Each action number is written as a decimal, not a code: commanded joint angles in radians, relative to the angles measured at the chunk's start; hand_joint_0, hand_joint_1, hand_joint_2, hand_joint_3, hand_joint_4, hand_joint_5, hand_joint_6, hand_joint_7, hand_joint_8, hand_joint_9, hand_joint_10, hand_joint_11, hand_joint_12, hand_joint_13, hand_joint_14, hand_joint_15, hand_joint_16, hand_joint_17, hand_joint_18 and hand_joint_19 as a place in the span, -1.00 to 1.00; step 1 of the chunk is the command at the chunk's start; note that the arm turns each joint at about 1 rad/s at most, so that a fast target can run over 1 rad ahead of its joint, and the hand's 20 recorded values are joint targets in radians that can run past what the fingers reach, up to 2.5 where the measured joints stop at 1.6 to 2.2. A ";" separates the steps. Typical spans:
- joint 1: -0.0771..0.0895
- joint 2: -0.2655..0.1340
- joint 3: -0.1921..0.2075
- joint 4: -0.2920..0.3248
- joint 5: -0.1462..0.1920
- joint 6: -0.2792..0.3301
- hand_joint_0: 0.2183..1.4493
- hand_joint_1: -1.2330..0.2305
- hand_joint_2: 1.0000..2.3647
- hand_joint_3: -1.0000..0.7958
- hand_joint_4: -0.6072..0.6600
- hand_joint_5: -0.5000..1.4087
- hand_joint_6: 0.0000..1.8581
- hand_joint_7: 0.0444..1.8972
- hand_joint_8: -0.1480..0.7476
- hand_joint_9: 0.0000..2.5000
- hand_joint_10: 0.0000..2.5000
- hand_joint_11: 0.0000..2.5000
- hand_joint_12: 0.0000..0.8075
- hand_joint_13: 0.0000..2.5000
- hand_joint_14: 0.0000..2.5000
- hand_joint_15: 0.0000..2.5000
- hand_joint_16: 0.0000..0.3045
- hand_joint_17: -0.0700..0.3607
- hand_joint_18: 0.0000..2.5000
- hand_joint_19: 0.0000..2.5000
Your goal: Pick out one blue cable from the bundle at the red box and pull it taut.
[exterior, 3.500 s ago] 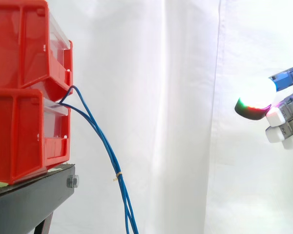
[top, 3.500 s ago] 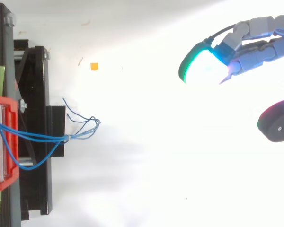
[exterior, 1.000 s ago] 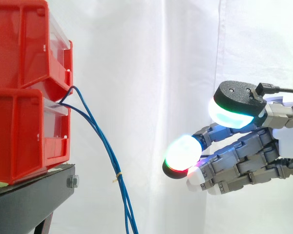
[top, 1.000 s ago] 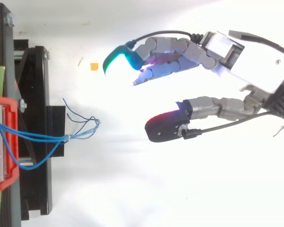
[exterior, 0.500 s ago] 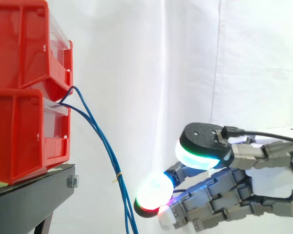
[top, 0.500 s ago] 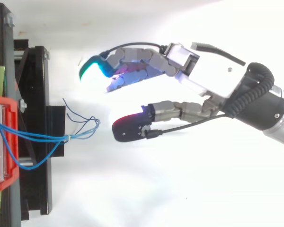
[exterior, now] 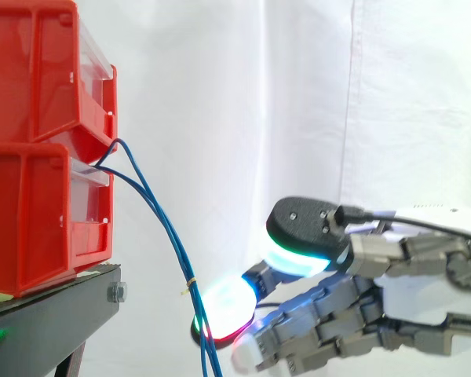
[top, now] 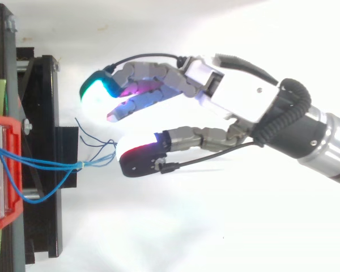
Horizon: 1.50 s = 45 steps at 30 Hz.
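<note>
A white curtain (exterior: 220, 118) backs the work. Before it, at the left of the side view, two red bins are stacked, the upper bin (exterior: 39, 71) resting on the lower bin (exterior: 31, 212), and both stand on a black stand (exterior: 55, 322).

The arm (top: 323, 147) comes in from the right. Its hand (top: 226, 96) reaches toward the bins with the fingers (top: 141, 102) stretched out and only lightly bent. The thumb (top: 181, 137) is spread apart from them, so the hand is open and grips nothing.

The blue cables (exterior: 169, 236) come out of the gap between the two bins. They slope down past the edge of the stand and leave the bottom of the side view, hanging slack. A small yellow tie (exterior: 190, 281) binds them partway down.

In the side view the lowest glowing fingertip sits just beside the cables, below the tie, and I cannot tell whether it touches them. In the top view the loose ends of the cables (top: 105, 148) lie just ahead of the thumb's tip.
</note>
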 commanded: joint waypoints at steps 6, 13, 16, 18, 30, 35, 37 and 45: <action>0.004 -0.036 0.040 0.028 -0.061 0.018 -0.46 -0.11 -1.00 -0.43 0.31 -0.61 -0.46 -0.21 -0.03 -0.28 -0.99 -0.82 -0.18 -0.49 -1.00 -0.86 -0.70 -0.21 -0.63 -0.74; 0.004 -0.110 0.048 0.122 -0.144 0.053 -0.45 -0.09 -1.00 -0.44 0.32 -0.61 -0.46 -0.21 -0.03 -0.28 -0.99 -0.81 -0.17 -0.49 -1.00 -0.85 -0.70 -0.20 -0.62 -0.74; 0.007 -0.111 0.050 0.171 -0.159 0.059 -0.46 -0.08 -1.00 -0.43 0.32 -0.61 -0.46 -0.20 -0.04 -0.28 -0.99 -0.82 -0.17 -0.49 -0.99 -0.85 -0.70 -0.20 -0.61 -0.73; 0.007 -0.111 0.054 0.171 -0.166 0.054 -0.46 -0.08 -1.00 -0.43 0.32 -0.61 -0.46 -0.19 -0.04 -0.28 -0.99 -0.81 -0.17 -0.49 -0.99 -0.85 -0.70 -0.20 -0.61 -0.73; -0.001 -0.113 0.065 0.180 -0.181 0.054 -0.39 -0.08 -0.99 -0.37 0.34 -0.59 -0.46 -0.12 -0.03 -0.26 -0.99 -0.80 -0.18 -0.47 -0.99 -0.84 -0.71 -0.21 -0.59 -0.72; -0.001 -0.113 0.065 0.189 -0.189 0.053 -0.35 -0.12 -0.99 -0.31 0.33 -0.58 -0.46 -0.03 -0.04 -0.26 -0.99 -0.79 -0.19 -0.46 -0.99 -0.84 -0.71 -0.22 -0.57 -0.71; -0.001 -0.111 0.065 0.194 -0.189 0.051 -0.34 -0.13 -0.99 -0.30 0.33 -0.58 -0.46 -0.01 -0.04 -0.26 -0.99 -0.79 -0.19 -0.46 -0.99 -0.84 -0.71 -0.22 -0.57 -0.72; -0.002 -0.111 0.065 0.206 -0.193 0.051 -0.32 -0.14 -0.98 -0.28 0.29 -0.57 -0.46 0.09 -0.04 -0.25 -0.99 -0.77 -0.20 -0.45 -0.99 -0.83 -0.71 -0.22 -0.57 -0.71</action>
